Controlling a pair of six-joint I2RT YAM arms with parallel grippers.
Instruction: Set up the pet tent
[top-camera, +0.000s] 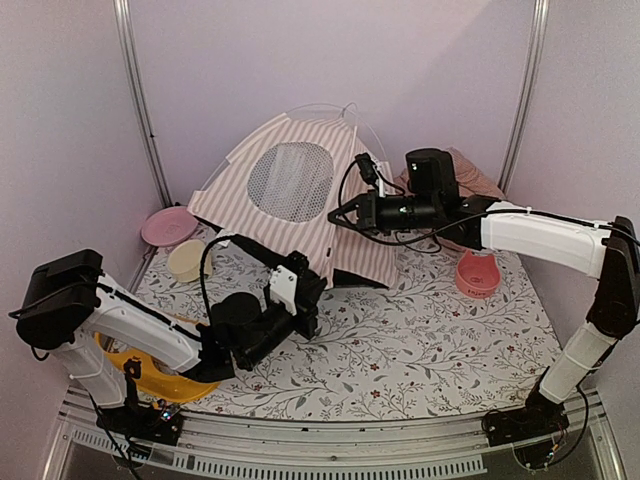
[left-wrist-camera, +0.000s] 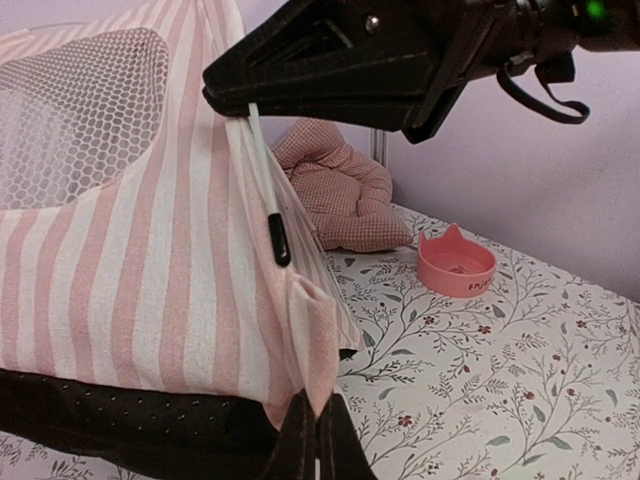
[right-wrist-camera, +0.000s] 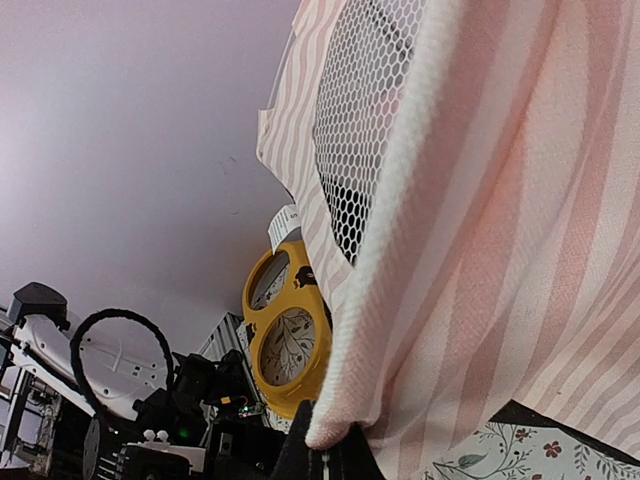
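Note:
The pet tent (top-camera: 290, 200), pink-and-white striped with a round mesh window (top-camera: 290, 180), stands partly raised at the back of the table. My left gripper (top-camera: 318, 278) is shut on the tent's lower front corner, the fabric pinched between its fingers (left-wrist-camera: 300, 445). My right gripper (top-camera: 334, 213) is shut on the tent's seam higher up, where a thin white pole with a black tip (left-wrist-camera: 278, 240) hangs down. In the right wrist view the seam (right-wrist-camera: 345, 420) sits between the fingertips (right-wrist-camera: 300, 455), with the mesh window (right-wrist-camera: 375, 110) above.
A pink checked cushion (left-wrist-camera: 345, 195) lies behind the tent at the right. A pink cat-ear bowl (top-camera: 478, 273) sits at the right, a pink plate (top-camera: 168, 226) and a cream bowl (top-camera: 188, 260) at the left, and a yellow double-bowl stand (top-camera: 150, 378) by the left arm.

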